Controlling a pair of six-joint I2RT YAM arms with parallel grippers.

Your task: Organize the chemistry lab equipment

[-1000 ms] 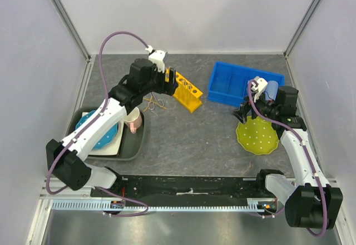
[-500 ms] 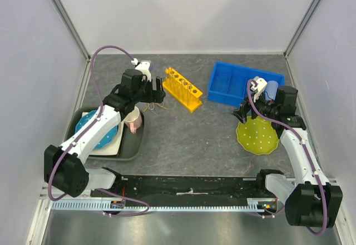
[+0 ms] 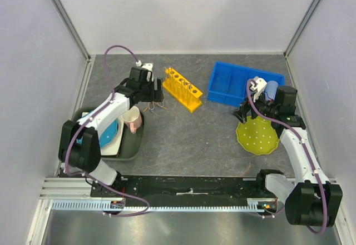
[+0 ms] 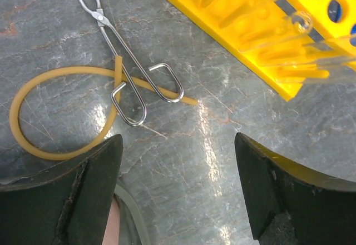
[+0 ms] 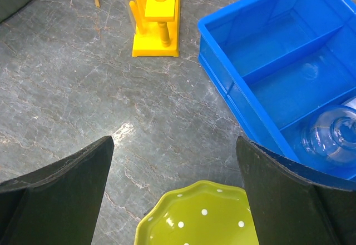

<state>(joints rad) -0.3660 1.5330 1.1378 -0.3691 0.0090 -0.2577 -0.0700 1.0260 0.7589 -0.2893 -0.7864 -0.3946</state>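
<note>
The metal tongs [image 4: 100, 17] lie on the grey table across a tan rubber loop [image 4: 67, 70], both just ahead of my left gripper [image 4: 178, 189], which hangs open and empty above them. Beside them stands the yellow holed rack [image 4: 245, 11] with thin clear rods [image 4: 289, 23] in it. From above, the left gripper [image 3: 156, 95] sits over the tongs, just left of the rack [image 3: 182, 89]. My right gripper [image 5: 175, 195] is open and empty over the edge of a green dotted plate [image 5: 200, 220]. A clear glass flask [image 5: 334, 134] lies in the blue bin [image 5: 261, 73].
The divided blue bin [image 3: 245, 84] stands at the back right, with the green plate [image 3: 257, 135] in front of it. At the left, a dark tray [image 3: 130, 148] holds a blue dotted plate [image 3: 108, 134] and a cream mug [image 3: 133, 120]. Walls close in three sides.
My left arm has drawn back from over the yellow rack, toward the left and lower, and now hovers over the tongs and loop. The right arm has not moved.
</note>
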